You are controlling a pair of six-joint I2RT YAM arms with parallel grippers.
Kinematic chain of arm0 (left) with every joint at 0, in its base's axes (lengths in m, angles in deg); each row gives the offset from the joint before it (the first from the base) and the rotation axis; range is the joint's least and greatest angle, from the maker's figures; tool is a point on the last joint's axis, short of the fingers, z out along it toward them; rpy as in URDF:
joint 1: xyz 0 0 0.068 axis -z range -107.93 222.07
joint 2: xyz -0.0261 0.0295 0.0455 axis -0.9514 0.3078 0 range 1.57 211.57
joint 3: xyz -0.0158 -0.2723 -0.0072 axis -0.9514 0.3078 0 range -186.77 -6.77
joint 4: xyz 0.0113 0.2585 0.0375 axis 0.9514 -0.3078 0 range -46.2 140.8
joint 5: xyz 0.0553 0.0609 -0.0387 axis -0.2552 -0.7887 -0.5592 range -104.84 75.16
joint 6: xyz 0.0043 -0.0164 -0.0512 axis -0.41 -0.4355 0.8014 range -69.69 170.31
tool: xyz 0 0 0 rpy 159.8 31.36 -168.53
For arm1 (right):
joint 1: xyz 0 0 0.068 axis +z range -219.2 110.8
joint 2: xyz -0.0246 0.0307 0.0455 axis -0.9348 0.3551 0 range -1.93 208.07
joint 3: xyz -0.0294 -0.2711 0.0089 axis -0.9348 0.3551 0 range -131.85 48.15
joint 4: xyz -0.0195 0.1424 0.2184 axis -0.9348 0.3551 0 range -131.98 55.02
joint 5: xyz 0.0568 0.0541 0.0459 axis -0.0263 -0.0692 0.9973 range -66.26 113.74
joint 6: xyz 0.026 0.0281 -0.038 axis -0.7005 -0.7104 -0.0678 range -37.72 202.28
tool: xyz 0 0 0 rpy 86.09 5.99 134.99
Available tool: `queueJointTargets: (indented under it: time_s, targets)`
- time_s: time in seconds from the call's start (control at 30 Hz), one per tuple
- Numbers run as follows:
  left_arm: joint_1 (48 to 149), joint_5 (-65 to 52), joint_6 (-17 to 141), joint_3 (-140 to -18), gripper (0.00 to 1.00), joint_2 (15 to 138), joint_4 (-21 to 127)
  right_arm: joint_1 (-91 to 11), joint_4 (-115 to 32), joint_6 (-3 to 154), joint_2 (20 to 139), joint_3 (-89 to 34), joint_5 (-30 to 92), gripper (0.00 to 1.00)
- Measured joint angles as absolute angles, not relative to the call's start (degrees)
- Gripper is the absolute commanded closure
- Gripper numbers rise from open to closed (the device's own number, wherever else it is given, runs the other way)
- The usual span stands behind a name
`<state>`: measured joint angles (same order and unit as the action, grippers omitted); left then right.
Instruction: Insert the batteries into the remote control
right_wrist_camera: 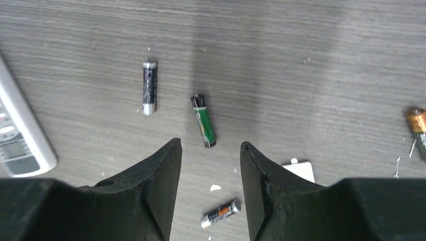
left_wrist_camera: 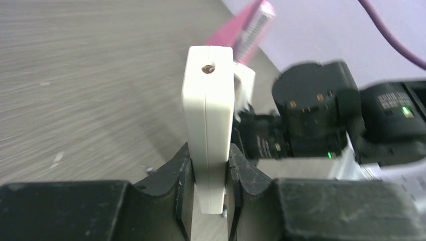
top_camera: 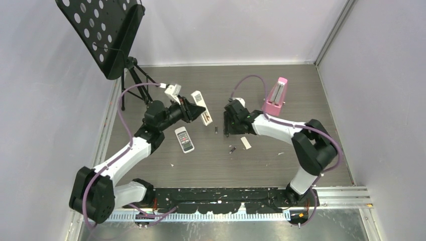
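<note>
The right claw (right_wrist_camera: 210, 144) is held apart, a green battery (right_wrist_camera: 203, 120) at its 12 o'clock: light, stiff, slick, judged best pinched mid-barrel. The left claw (left_wrist_camera: 209, 150) is clamped on a slim remote (left_wrist_camera: 208, 100); the remote control (top_camera: 184, 139) is seen on the table (top_camera: 301, 95) at its 6 o'clock.

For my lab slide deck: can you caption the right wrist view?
Open right gripper facing a green battery on the grey table, three more batteries scattered nearby.

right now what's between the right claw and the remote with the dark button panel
one battery, lying on the table between right claw and remote control; the top view shows it
</note>
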<state>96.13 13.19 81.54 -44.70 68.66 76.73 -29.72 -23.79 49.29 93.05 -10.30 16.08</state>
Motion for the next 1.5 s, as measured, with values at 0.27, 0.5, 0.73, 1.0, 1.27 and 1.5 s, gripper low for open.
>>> queueJointTargets:
  time_s: [0.27,0.5,0.73,1.0,1.27,1.5]
  targets:
    - [96.1,-7.6,81.2,-41.9,1.00,63.4,69.0,-26.1,-20.0,53.1,102.2,-17.9,10.9,0.54]
    - [96.1,-10.7,81.2,-41.3,1.00,63.7,66.5,-24.6,-18.5,54.3,105.9,-20.8,8.8,0.72]
    - [96.1,-10.7,81.2,-41.3,1.00,65.0,66.4,-24.5,-17.3,54.2,106.5,-21.7,6.7,0.93]
    - [96.1,-3.5,81.1,-41.3,1.00,68.3,69.5,-24.7,-19.6,52.8,104.2,-18.3,4.8,0.96]
    - [96.1,7.3,84.3,-41.4,1.00,72.9,76.8,-25.0,-21.8,52.2,86.3,-11.4,4.6,0.95]
    - [96.1,15.0,93.1,-47.0,1.00,79.8,81.6,-25.1,-26.9,52.2,69.9,-11.4,7.4,0.92]
